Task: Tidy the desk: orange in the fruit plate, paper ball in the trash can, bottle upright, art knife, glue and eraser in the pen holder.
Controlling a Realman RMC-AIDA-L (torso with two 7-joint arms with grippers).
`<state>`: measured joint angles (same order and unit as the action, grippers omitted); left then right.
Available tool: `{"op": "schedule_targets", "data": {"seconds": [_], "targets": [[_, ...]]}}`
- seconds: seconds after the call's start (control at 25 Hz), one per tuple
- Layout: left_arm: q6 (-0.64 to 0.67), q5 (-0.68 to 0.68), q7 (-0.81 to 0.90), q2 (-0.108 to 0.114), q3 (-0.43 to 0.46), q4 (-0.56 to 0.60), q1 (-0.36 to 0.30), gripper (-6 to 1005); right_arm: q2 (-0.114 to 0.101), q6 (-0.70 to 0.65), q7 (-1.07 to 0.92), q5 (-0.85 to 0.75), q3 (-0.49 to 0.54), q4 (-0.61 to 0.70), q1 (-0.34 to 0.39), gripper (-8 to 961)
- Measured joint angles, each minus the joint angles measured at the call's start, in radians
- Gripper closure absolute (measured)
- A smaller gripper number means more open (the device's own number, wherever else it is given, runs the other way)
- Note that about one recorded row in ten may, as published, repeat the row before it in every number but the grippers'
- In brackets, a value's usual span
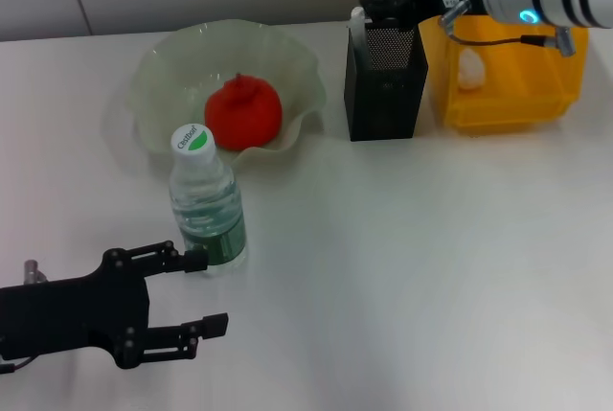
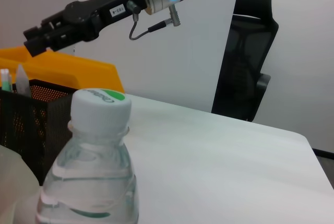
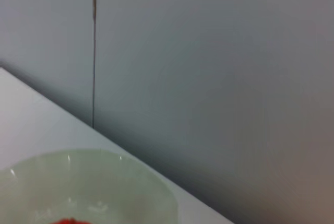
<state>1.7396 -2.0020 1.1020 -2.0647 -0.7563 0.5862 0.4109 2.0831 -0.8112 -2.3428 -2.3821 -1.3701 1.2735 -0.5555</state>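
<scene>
The left gripper (image 1: 196, 293) sits low at about 8 o'clock on the table (image 1: 431, 258). Its jaws are open, and one finger (image 1: 182, 260) is near the bottle (image 1: 206, 202), which already stands upright. I think the left arm should pull straight back, slowly, so it does not knock the bottle over.

Just behind the bottle, at 11 o'clock, is the fruit plate (image 1: 163, 66) with the orange (image 1: 243, 112) inside.

Toward 1 o'clock stands the black pen holder (image 1: 385, 85), with a few things poking out the top. The right gripper (image 1: 388, 4) hangs right over it. Its jaws are slightly open, but I cannot tell if they are opening or closing. I think it is dropping a small thing in. It should stay right above the opening and lift straight up after.

At 2 o'clock is the yellow trash can (image 1: 508, 85) with the paper ball (image 1: 469, 68) inside.
</scene>
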Motion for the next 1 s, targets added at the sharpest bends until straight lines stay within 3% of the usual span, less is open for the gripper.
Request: {"op": "schedule_targets", "data": {"seconds": [0.04,0.28,0.48,0.52,0.6,0.76,0.88,0.92,1.0], "targets": [[0.001,0.0,0.001,0.0,0.0,0.0,0.0,209,0.0,-0.008,0.001,0.029,0.003,0.028,0.019,553],[-0.003,0.001,0.082,0.003,0.0,0.007,0.013,209,-0.002,-0.075,0.011,0.125,0.015,0.176,0.125,395],[0.0,0.018,0.071,0.003,0.035,0.004,0.009,209,-0.002,-0.252,0.167,0.348,0.109,0.252,0.246,395],[0.003,0.02,0.069,0.004,0.037,0.002,0.008,209,-0.003,-0.386,0.305,0.503,0.188,0.212,0.285,395],[0.009,0.023,0.068,0.005,0.036,-0.002,0.007,210,-0.004,-0.462,0.385,0.584,0.234,0.173,0.304,395],[0.014,0.024,0.065,0.003,0.035,-0.014,0.002,213,-0.012,-0.757,0.701,0.807,0.447,-0.087,0.325,395],[0.016,0.023,0.064,0.002,0.031,-0.024,-0.002,215,-0.032,-0.915,0.886,0.808,0.583,-0.296,0.312,395],[0.018,0.023,0.064,0.001,0.029,-0.028,-0.003,215,-0.044,-0.945,0.947,0.734,0.62,-0.378,0.31,395],[0.021,0.02,0.064,0.001,0.028,-0.029,-0.005,216,-0.049,-0.952,0.977,0.699,0.629,-0.407,0.312,395]]}}
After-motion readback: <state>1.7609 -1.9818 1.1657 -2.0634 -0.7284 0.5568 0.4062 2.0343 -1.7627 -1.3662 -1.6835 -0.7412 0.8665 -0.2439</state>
